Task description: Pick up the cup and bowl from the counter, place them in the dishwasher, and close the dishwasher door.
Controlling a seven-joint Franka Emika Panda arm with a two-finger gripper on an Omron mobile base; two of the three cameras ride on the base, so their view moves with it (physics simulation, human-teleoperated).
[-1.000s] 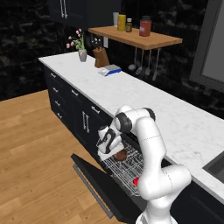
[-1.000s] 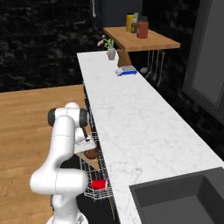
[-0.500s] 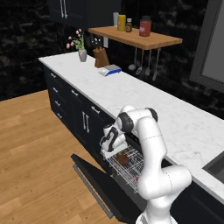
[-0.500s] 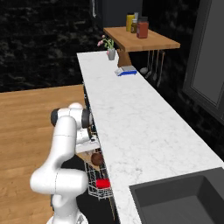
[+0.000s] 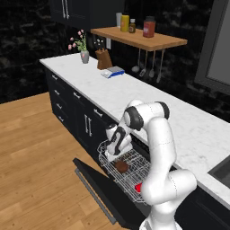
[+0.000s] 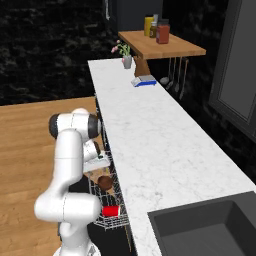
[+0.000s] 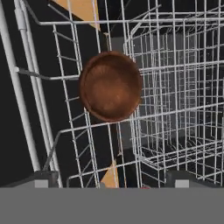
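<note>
While the bowl [image 7: 111,86] lies racked, the claw [image 5: 117,150] hovers above, spread.

Cup [image 5: 139,187]: just a red sliver past the robot's arm, rest hidden; in the right base view more of it shows, in the wire rack [image 6: 114,200] near the bowl [image 6: 104,182]. Dishwasher door [image 5: 101,188]: lower end cut by the frame edge. Rack in the hand view runs off the top & right edges. Gripper [image 7: 111,177]: only the two finger tips show at the bottom, far apart. Shelf jars [image 5: 148,27] above the counter [image 5: 148,105]: labels too small to read. Sink [image 6: 210,227] cut by the edge.
</note>
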